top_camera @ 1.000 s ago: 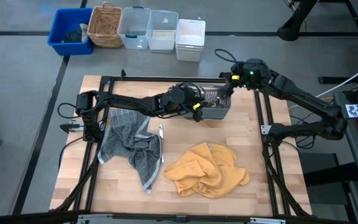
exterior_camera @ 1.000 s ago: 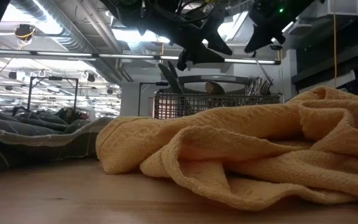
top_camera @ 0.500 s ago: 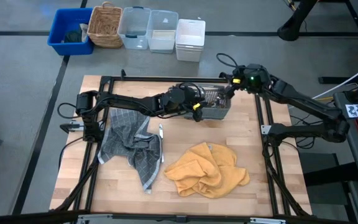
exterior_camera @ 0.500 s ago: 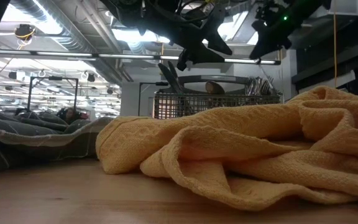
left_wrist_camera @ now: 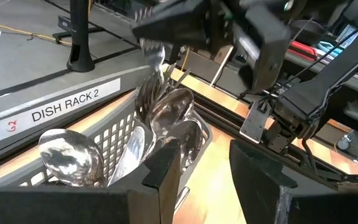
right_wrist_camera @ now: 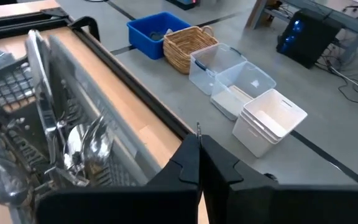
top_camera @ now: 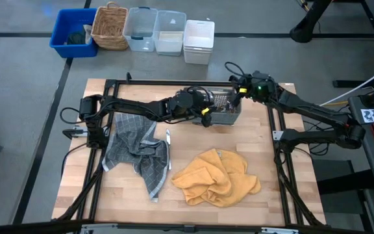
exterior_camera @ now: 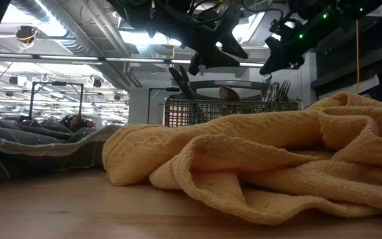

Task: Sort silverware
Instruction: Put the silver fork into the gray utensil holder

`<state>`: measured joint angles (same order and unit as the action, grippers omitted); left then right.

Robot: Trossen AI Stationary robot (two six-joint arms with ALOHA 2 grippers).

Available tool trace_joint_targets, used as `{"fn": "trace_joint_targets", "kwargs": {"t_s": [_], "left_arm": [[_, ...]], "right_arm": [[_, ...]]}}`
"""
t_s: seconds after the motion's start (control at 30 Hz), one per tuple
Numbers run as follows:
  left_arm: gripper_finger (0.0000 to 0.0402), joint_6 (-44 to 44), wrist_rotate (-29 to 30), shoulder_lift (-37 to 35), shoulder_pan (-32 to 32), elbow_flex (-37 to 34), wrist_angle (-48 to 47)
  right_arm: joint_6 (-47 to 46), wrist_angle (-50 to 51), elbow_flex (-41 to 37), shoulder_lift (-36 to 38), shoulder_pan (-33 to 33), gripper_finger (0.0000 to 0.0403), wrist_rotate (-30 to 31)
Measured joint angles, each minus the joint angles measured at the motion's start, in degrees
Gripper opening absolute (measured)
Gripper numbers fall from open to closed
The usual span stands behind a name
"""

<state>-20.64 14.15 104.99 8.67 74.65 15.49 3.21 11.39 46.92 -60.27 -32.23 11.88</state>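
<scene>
The grey mesh caddy (top_camera: 224,112) stands at the table's far middle, with spoons and forks (left_wrist_camera: 173,112) upright in its compartments. My left gripper (top_camera: 206,116) hangs open just above the caddy's left end (exterior_camera: 211,56), nothing between its fingers (left_wrist_camera: 166,168). My right gripper (top_camera: 237,93) is shut above the caddy's right end (exterior_camera: 274,63). A slim silver piece of silverware (left_wrist_camera: 154,56) hangs under it toward the caddy. One more piece of silverware (top_camera: 168,138) lies flat on the wood beside the grey cloth. My right gripper holds the slim piece of silverware (left_wrist_camera: 154,56) near its upper end, pinched between the two shut fingers. The fingers come from the table's right, slanting down. The piece hangs below them over the caddy's right compartments. Only a thin tip (right_wrist_camera: 197,127) shows above the fingertips in the right wrist view.
A grey checked cloth (top_camera: 135,149) lies crumpled at the table's left and a yellow cloth (top_camera: 216,177) at the near middle. Black frame rails (top_camera: 276,123) run along the table's edges. Bins and a wicker basket (top_camera: 154,29) stand on the floor beyond the far edge.
My right gripper has come down toward the caddy's right end, tipping a little more forward, and has stayed shut.
</scene>
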Motion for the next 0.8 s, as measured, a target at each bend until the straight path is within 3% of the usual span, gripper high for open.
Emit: {"fn": "trace_joint_targets", "kwargs": {"t_s": [0.37,0.67,0.8], "left_arm": [[0.0127,1.9,0.0,0.0,0.6,0.0,0.0],[0.0127,1.8,0.0,-0.1,1.2,0.0,-1.0],[0.0127,1.6,-1.2,-2.7,1.2,0.0,-8.4]], "right_arm": [[0.2,0.4,-3.5,0.0,0.0,0.0034,-1.0],[0.1,0.5,-3.5,0.0,0.0,0.0118,1.0],[0.1,1.7,-2.5,0.0,0.0,0.0143,2.1]]}}
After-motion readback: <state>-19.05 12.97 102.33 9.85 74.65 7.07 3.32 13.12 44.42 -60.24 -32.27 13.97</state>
